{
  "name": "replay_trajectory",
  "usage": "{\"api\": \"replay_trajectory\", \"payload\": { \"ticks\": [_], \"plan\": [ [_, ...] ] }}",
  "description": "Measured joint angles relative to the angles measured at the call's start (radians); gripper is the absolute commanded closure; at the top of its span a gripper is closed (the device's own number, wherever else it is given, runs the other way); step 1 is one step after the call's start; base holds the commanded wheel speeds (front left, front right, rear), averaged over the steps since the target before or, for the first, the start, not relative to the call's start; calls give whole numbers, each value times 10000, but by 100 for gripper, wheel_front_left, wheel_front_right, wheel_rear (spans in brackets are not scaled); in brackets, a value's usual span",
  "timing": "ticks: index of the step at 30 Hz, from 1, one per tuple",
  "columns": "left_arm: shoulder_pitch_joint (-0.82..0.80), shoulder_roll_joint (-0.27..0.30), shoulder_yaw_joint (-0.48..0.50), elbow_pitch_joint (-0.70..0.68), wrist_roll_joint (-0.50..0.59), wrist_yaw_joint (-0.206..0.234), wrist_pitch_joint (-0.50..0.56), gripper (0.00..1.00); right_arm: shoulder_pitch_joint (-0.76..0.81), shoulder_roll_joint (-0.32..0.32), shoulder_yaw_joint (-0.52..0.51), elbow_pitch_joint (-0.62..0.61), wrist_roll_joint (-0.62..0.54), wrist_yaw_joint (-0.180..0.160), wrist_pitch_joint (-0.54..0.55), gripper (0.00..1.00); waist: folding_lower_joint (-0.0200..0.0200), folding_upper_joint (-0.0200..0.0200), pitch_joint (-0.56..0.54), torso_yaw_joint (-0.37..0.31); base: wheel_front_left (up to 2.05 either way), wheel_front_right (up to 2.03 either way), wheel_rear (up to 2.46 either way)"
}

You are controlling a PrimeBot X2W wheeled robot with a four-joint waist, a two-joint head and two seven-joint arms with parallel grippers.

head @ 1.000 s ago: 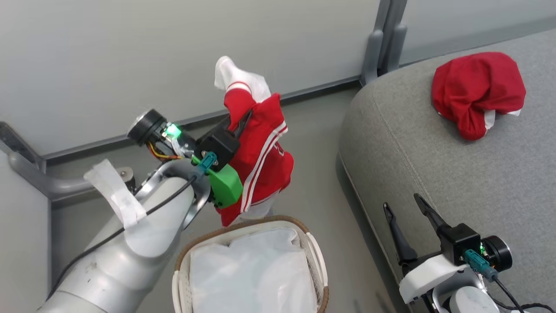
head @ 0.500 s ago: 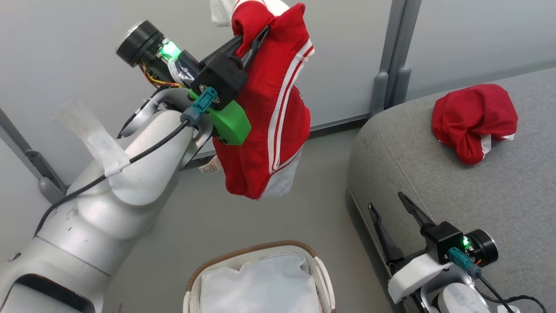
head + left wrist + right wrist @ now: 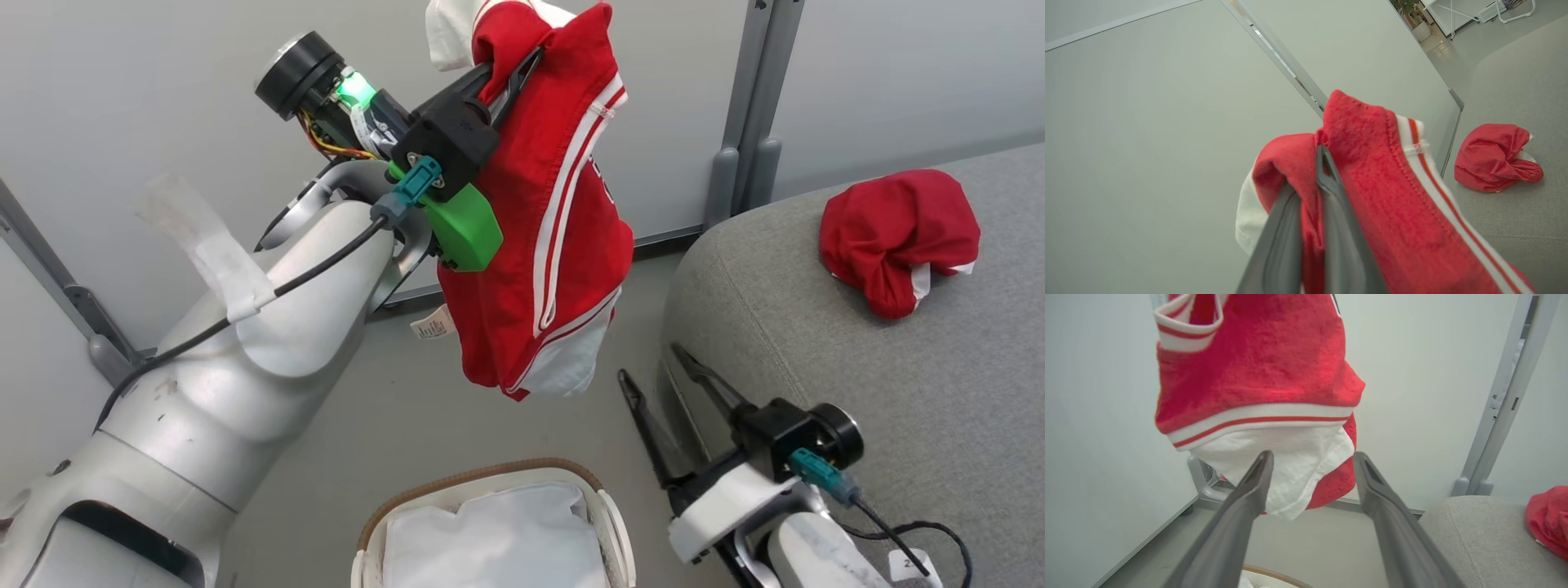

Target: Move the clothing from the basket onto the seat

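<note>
L gripper (image 3: pixel 522 65) is high, fingers (image 3: pixel 1339 212) clamped on a bunched fold of a red garment (image 3: pixel 555 245). Wrist view shows cloth pinched between both fingers. Garment hangs free in air, white hem lowest, well above the basket (image 3: pixel 482 478) and left of the seat edge.

Basket at bottom centre, partly cut off by frame. Liner (image 3: pixel 490 539) inside; no red in the part seen.

R gripper (image 3: pixel 651 363) is low, fingers spread, nothing between them. It points up toward the hanging hem, just beside the seat's (image 3: pixel 816 367) front-left corner.

Other garment (image 3: pixel 898 237) lies crumpled on seat, far right.

Judged: step = hand over to R gripper, and prob. the last item, so task nearly done.

To do it well:
- Hold garment so its lower part goes between R gripper's open fingers, then close them on it.
- Keep it smooth; the hold is on one fold and could slip.
- After the handover, aim for bare cushion between corner and other garment.
- Open L gripper once R gripper has closed on the cloth. Later, drop well inboard, since the rounded edge may shed it.
</note>
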Motion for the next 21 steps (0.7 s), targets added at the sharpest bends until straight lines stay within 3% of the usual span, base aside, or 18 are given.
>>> {"api": "replay_trajectory", "payload": {
  "ticks": [10, 21],
  "plan": [
    [-352, -792, -242, 763, -84, 2, 84, 100, -1311, 6, 2067, 96, 1505, 0, 0, 0, 0, 0, 77, 179, 0, 0, 0],
    [-585, -1358, -652, 1005, -447, 15, 10, 100, -2596, 0, 2234, 1212, 1588, 0, 0, 0, 0, 0, 246, 444, 0, 0, 0]
  ]
}}
